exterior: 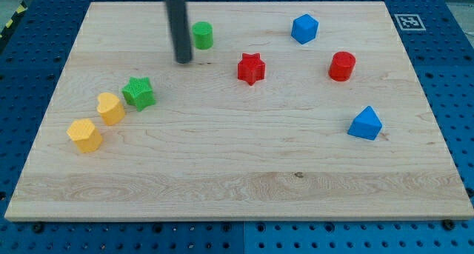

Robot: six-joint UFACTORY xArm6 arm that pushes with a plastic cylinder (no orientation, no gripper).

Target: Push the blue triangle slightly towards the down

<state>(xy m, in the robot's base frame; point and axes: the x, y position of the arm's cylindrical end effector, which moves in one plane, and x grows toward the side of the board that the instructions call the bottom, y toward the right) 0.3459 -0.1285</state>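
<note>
The blue triangle (366,124) lies on the wooden board (237,172) at the view's right, below the red cylinder (342,66). My tip (183,61) rests on the board at the upper left, far to the left of the blue triangle. It stands just left of and slightly below the green cylinder (202,35), with a small gap between them. The rod rises from the tip to the view's top edge.
A blue block (304,28) sits at the upper right. A red star (251,68) lies near the upper middle. A green star (139,92) and two yellow blocks (110,108) (85,135) form a diagonal line at the left.
</note>
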